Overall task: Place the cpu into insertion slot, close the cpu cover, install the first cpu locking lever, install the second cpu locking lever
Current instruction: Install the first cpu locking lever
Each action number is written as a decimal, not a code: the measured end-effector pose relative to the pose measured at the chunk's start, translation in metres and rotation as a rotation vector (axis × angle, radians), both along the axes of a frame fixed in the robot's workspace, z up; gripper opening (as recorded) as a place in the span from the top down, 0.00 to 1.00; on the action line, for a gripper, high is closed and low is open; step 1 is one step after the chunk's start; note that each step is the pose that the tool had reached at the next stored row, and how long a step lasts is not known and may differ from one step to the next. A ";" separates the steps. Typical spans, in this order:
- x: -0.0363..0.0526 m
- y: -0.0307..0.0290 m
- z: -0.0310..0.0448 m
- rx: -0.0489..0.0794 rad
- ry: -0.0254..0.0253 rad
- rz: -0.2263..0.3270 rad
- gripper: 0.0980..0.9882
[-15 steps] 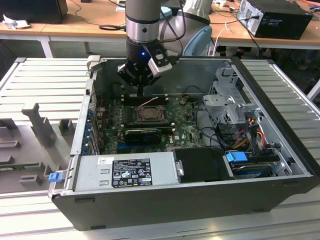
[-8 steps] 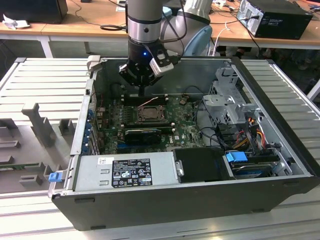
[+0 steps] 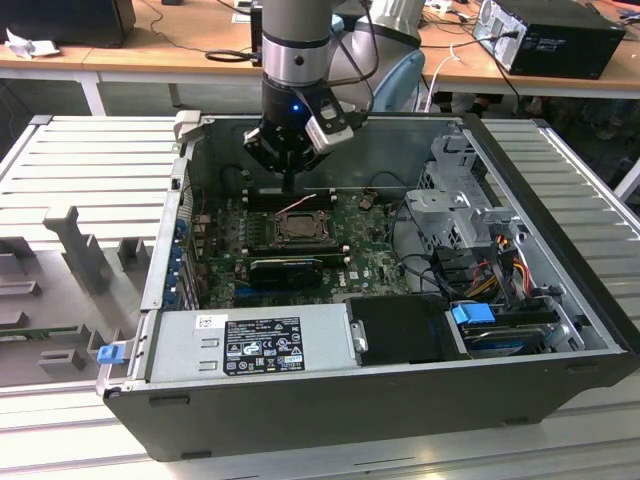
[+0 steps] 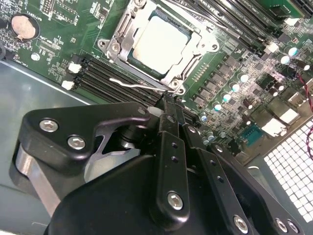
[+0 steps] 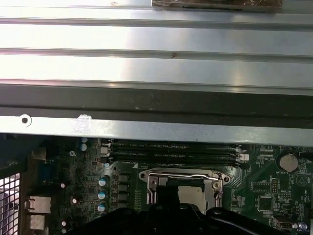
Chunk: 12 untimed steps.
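Observation:
The cpu (image 4: 161, 40) lies flat in the insertion slot (image 4: 105, 45), its beige metal top showing. The cpu cover (image 4: 125, 41), a silver frame, lies down around it. A thin silver locking lever (image 4: 134, 83) runs along the socket's edge beside the memory slots. My gripper (image 4: 168, 101) is shut, its black fingers pressed together into a narrow tip right at that lever's end. In the exterior view the gripper (image 3: 288, 186) hangs just behind the socket with the cpu (image 3: 297, 229) in the open computer case. In the first wrist view the cpu (image 5: 190, 193) and cover (image 5: 217, 188) are partly hidden by the gripper.
Black memory slots (image 4: 110, 72) lie between the socket and the case wall (image 5: 156, 98). A black card (image 3: 285, 268) sits in front of the socket, with the power supply (image 3: 255, 345) nearer. The drive cage (image 3: 450, 210) and cables (image 3: 510, 265) crowd the exterior view's right.

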State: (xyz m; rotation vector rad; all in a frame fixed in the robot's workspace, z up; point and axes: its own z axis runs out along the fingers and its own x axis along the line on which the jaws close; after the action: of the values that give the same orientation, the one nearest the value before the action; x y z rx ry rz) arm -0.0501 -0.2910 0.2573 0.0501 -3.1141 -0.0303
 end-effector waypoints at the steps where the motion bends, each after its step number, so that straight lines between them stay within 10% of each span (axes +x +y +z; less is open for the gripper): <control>1: 0.0007 0.0000 0.0000 0.000 0.0000 0.000 0.99; 9: 0.0085 -0.0005 -0.0020 0.002 0.0002 0.000 0.99; 12: 0.0094 -0.0031 -0.0038 0.033 0.0000 0.000 0.99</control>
State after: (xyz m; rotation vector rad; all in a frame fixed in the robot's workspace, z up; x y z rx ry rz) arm -0.0407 -0.2941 0.2534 0.0508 -3.1137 -0.0824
